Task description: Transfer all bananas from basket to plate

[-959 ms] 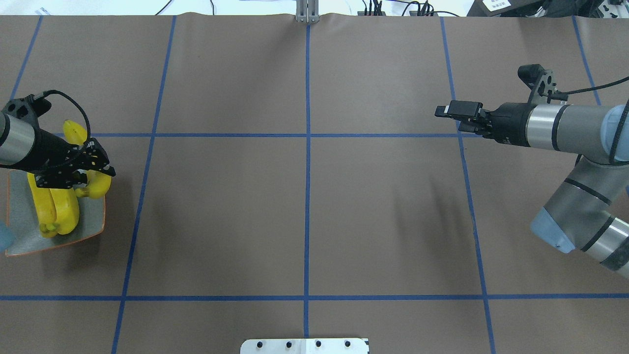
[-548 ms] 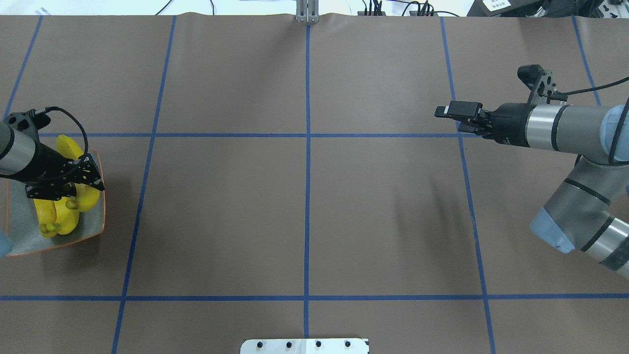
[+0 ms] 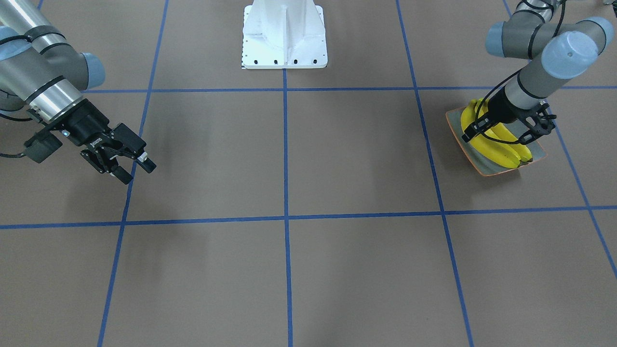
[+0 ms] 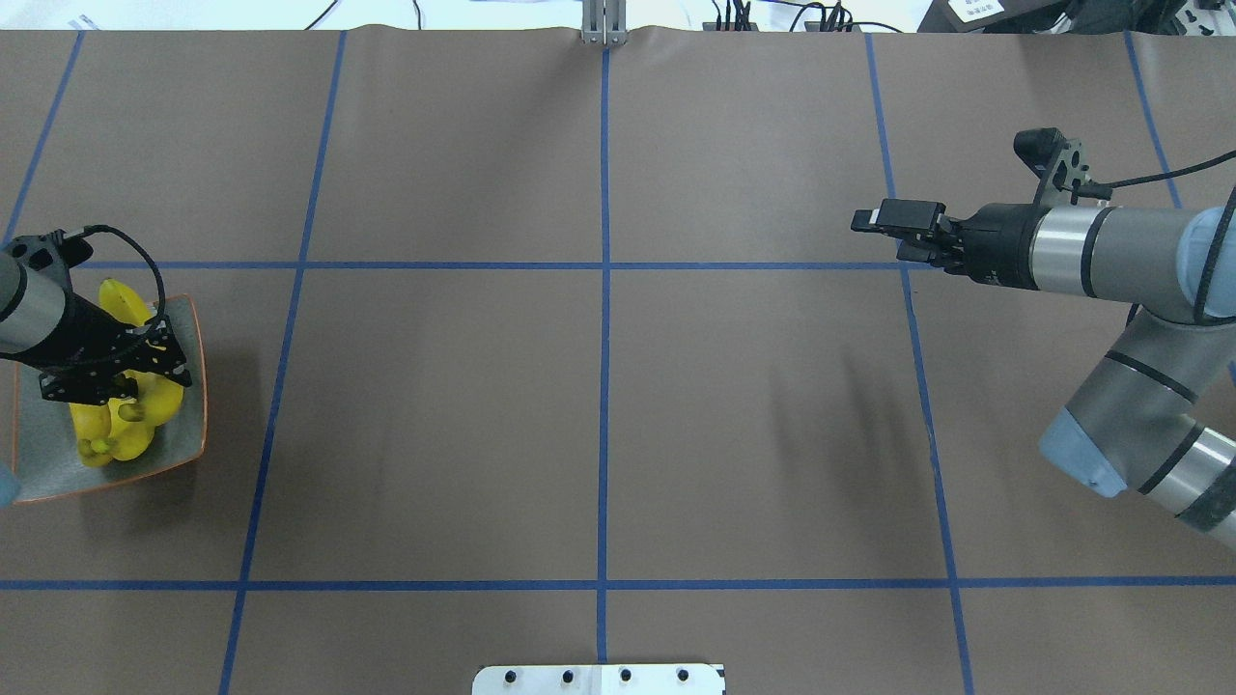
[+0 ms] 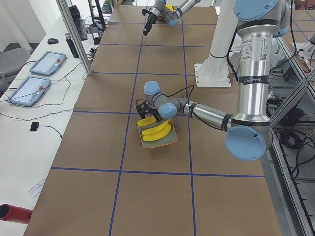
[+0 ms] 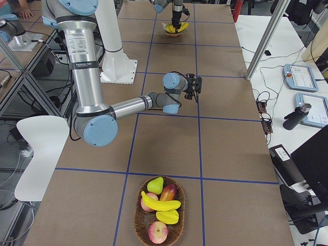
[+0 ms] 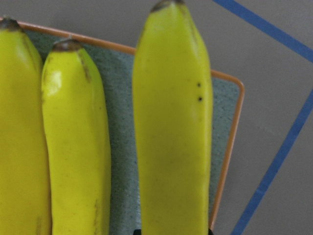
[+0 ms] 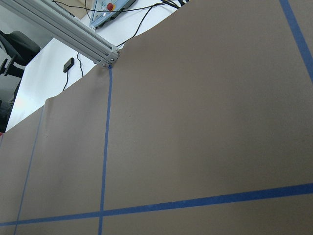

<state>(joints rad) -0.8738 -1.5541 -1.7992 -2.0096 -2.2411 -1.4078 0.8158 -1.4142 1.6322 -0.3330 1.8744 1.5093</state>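
Bananas (image 3: 503, 149): three on the plate (image 4: 48, 454), side by side, at the table's left end. One more banana (image 6: 160, 205) lies in the basket (image 6: 137, 220) at the right end, on other fruit. A second yellow piece sits under it, can't tell what.

Left gripper (image 3: 501, 136) is low over the plate. Its jaws are part-spread and sit against both sides of the outer banana (image 7: 171, 137). That banana's tip crosses the orange rim in the wrist view. The arm hides the bananas' far ends from overhead.

The basket shows only in the exterior right view.

Right gripper (image 3: 135, 169) has its fingers apart and holds nothing. It hovers above the paper, well apart from both plate and basket.
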